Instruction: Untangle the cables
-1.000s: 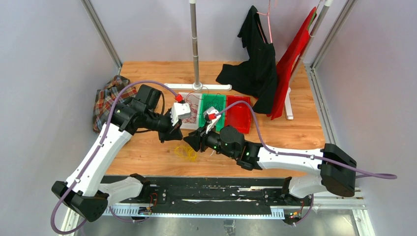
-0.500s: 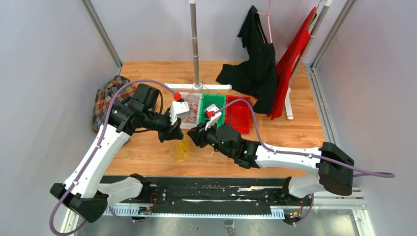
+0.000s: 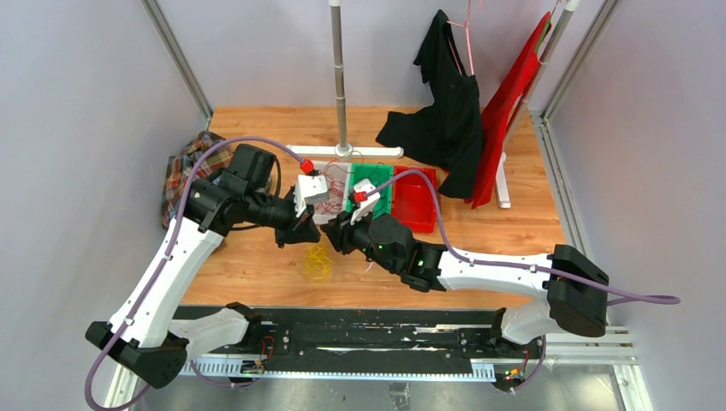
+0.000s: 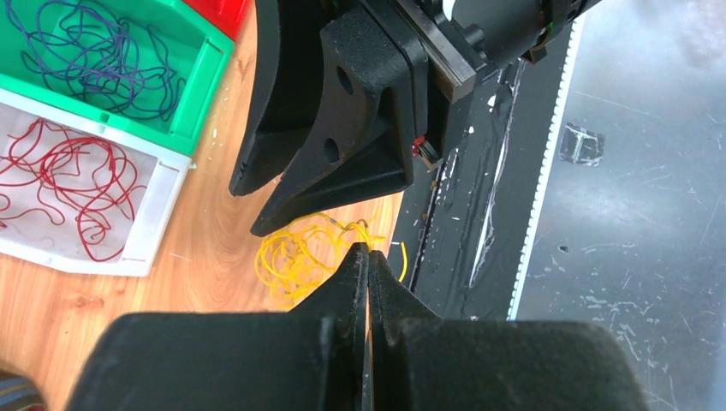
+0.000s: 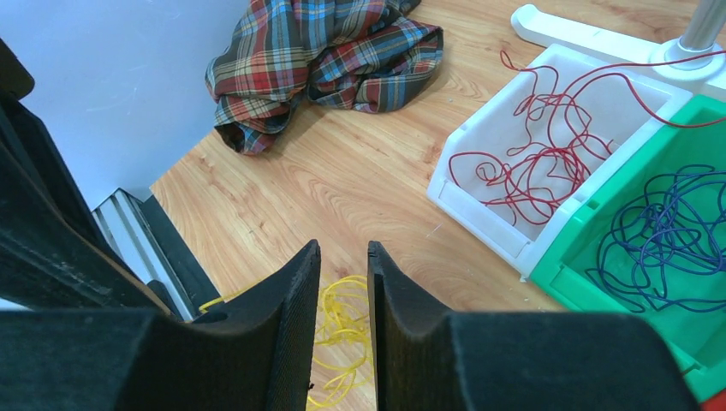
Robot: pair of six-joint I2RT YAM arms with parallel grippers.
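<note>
left gripper (image 4: 366, 253): shut at yellow cables (image 4: 300, 257); held strand cannot be told | right gripper (image 5: 342, 248): narrowly parted over the same hanging bunch | risk: loops may be snagged between both grippers; knot is tightened if pulled apart

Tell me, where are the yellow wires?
In the top view, the yellow wires hang above the wooden table, left of middle, just in front of the white bin.

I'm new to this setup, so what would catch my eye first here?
A tangle of yellow cables hangs above the wooden table. Just behind it, red cables sit in the white bin and blue-purple cables in the green bin. A plaid cloth lies crumpled at the table's left edge.
</note>
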